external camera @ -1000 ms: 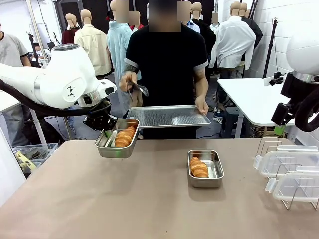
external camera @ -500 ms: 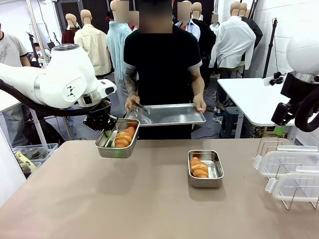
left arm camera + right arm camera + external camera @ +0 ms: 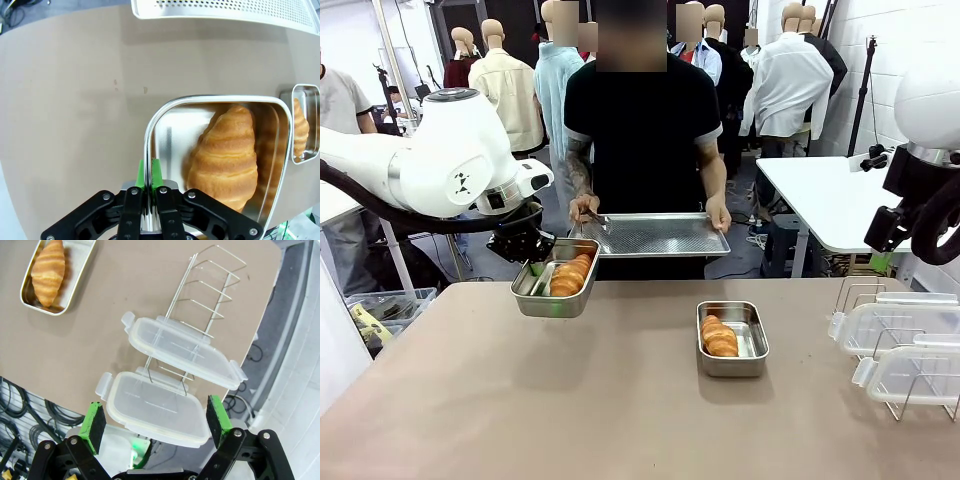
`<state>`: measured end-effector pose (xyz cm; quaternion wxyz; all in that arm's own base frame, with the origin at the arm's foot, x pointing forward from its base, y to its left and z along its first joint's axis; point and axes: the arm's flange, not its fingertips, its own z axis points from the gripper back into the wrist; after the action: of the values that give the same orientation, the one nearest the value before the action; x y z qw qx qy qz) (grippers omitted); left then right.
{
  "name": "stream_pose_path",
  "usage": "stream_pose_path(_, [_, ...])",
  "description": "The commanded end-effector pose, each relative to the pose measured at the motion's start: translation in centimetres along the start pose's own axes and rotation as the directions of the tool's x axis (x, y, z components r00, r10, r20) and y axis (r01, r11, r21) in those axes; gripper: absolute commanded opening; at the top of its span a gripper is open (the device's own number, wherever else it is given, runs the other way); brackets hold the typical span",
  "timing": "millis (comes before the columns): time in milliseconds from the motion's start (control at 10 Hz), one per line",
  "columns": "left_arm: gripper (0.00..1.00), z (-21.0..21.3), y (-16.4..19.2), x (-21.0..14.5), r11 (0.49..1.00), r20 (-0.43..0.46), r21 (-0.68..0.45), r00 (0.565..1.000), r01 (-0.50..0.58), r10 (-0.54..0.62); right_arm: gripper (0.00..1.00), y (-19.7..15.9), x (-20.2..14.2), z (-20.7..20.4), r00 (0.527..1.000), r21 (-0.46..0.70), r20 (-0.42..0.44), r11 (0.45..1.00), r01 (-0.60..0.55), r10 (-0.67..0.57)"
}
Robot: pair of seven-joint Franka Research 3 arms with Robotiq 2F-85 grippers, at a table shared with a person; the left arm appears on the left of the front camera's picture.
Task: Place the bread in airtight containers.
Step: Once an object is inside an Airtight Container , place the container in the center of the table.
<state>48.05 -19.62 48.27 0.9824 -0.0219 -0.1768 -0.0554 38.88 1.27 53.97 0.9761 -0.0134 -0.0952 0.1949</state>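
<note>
**A:** How far along is the task?

**B:** The bread appears to be loaded. The left pincer (image 3: 149, 172) is pressed together on the rim of a small rectangular stainless-steel tin (image 3: 165, 125). A golden-brown ridged croissant (image 3: 227, 160) lies inside the wall, just beside its pads. A second steel tin (image 3: 752, 342), well off to that pincer's side, holds another croissant (image 3: 720, 337). Neither tin has a lid on, so sealing looks like the remaining work.

**A:** Where are the lids?

**B:** Two clear plastic lids (image 3: 175, 347) rest on a wire rack (image 3: 210, 280) directly beneath the right pincer (image 3: 156, 422). Its pads are spread wide and hold nothing.

**A:** What about edges and room to move?

**B:** Bare brown worktop (image 3: 620, 420) lies between the tins. Beyond the left pincer a person holds a large perforated steel baking tray (image 3: 660, 235) close to the worktop's far edge. The rack also stands near an edge, so the margin there looks slim.
</note>
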Motion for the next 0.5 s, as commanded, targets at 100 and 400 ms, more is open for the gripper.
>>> stream_pose_path(100, [0.00, 0.36, 0.04, 0.00, 1.000, 0.006, -0.001, 1.000, -0.001, 0.001, 1.00, 0.02, 0.44, -0.06, 1.000, -0.014, 0.002, 1.000, 0.017, -0.017])
stream_pose_path(400, [0.00, 0.36, 0.04, 0.00, 1.000, 0.006, -0.001, 1.000, -0.001, 0.001, 1.00, 0.02, 0.44, -0.06, 1.000, -0.014, 0.002, 1.000, 0.017, -0.017])
